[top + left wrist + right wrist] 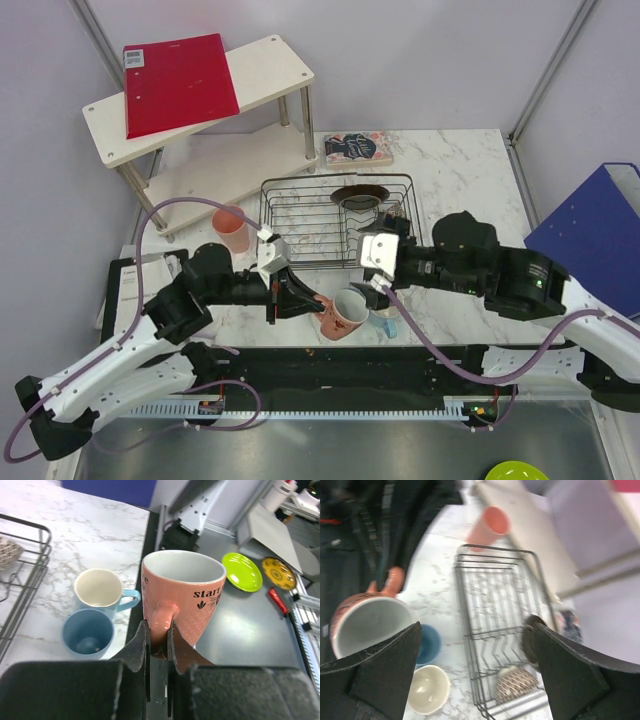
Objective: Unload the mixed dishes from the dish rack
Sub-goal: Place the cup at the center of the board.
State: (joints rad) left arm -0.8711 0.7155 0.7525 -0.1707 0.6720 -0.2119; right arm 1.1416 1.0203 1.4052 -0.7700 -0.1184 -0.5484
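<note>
Three views share out the facts. Only the top external one takes in the whole dish rack (pixel 335 222) on the marble worktop (pixel 450 170). A dark red-brown plate (pixel 358 195) stands near the middle of the rack's far side, and a salmon-pink tumbler (pixel 231 229) is upright just off its left side. A patterned book (pixel 357 148) lies just beyond its far edge, the cover print too small to read.

From above, the right arm hides most of what sits off the rack's near side. The left wrist view opens that up: a light-blue mug with cream inside (pixel 100 589) and a blue cup (pixel 87 632) stand upright and close together on the worktop beside the rack. Farther from the rack, on a grey surface past the worktop's edge, lie a lime-green dish (pixel 241 571) and a yellow patterned dish (pixel 279 572). The right wrist view gives the best look into the rack itself — a red-speckled bowl (pixel 515 682) lies among the wires near the plate, its patterned outside showing.

The left fingers (pixel 137 650) are nearly closed, pinching the handle of a pink mug (pixel 182 595) just off the rack's near side, next to the two cups. Its base rests on nothing. The right fingers (pixel 385 675) are spread wide with nothing between them, over the rack's near side.

The pink mug carries the black word "start" with a small leaf sprig under it — more lettering curves out of sight on its left flank.
</note>
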